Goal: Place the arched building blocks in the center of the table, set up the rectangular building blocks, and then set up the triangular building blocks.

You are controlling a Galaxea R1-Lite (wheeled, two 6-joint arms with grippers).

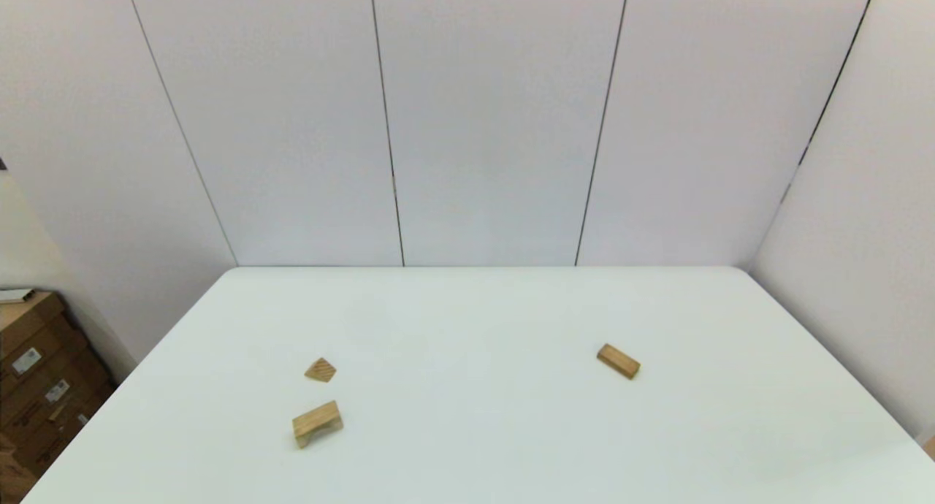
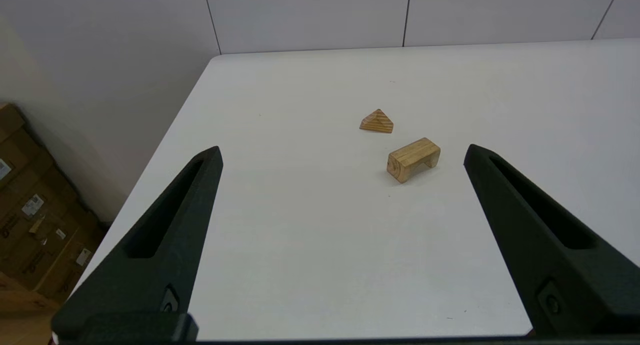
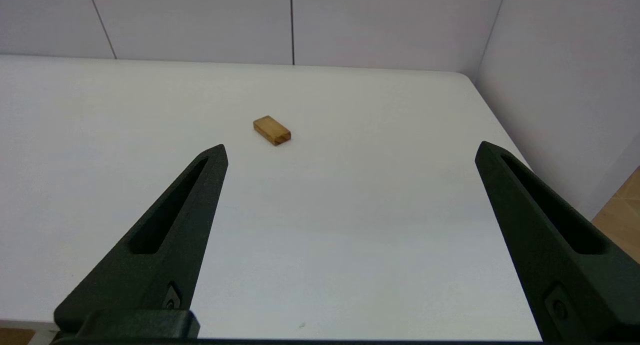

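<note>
In the head view, the white counter [image 1: 511,431] is seen with three wooden blocks lying on it, and neither arm is shown. The arched block [image 1: 317,423] is found on the left part of the counter, towards the near edge, resting on its two feet with the curved notch facing down. The triangular block [image 1: 321,370] is placed just behind it, a little farther from the robot, apart from it and not touching. The rectangular block [image 1: 619,361] is laid flat on its broad face on the right part of the counter, turned at a slant, well apart from the other two. Stacked cardboard boxes [image 1: 36,387] are seen beyond the counter's left edge.

In the left wrist view, the left claw [image 2: 342,152] is held above the near left part of the counter with its two black fingers [image 2: 170,235] spread wide and nothing between them. The arched block [image 2: 413,159] and the triangular block [image 2: 377,121] are seen ahead of it, near each other, with the striped grain of the wedge visible.

In the right wrist view, the right claw [image 3: 351,150] is likewise held over the near right part of the counter, its fingers [image 3: 172,230] spread wide and empty. The rectangular block [image 3: 271,130] is seen lying flat ahead of it, untouched.
</note>
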